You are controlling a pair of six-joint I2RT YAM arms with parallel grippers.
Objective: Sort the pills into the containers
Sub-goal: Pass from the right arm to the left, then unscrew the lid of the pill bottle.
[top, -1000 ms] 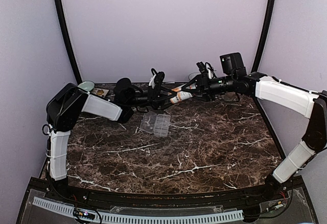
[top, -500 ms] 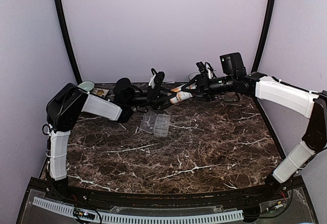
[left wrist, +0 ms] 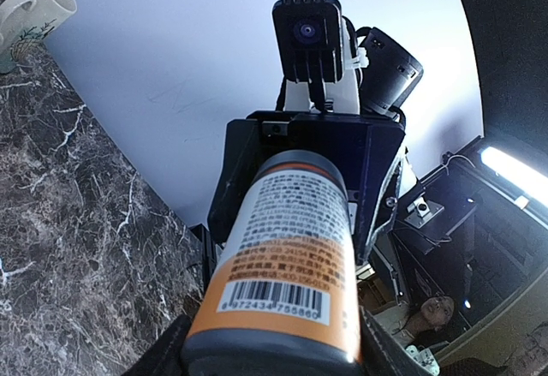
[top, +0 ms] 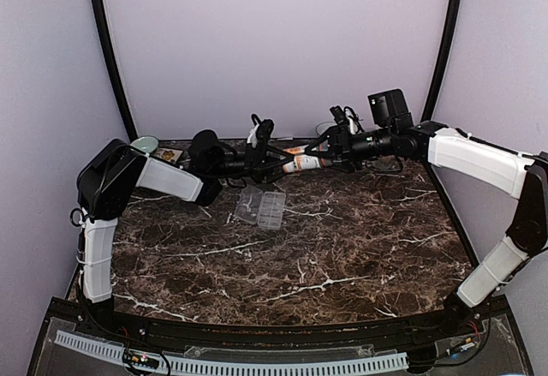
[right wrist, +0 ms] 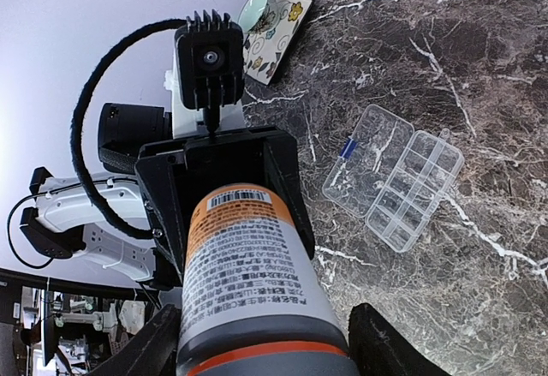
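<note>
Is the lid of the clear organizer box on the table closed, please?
No, the organizer box lies open, its lid folded out flat beside the compartments.

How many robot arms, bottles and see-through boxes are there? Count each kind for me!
Robot arms: 2 (left arm, right arm)
Bottles: 1 (bottle)
See-through boxes: 1 (clear box)
Total: 4

High overview; 2 opposed wrist close-ups
</note>
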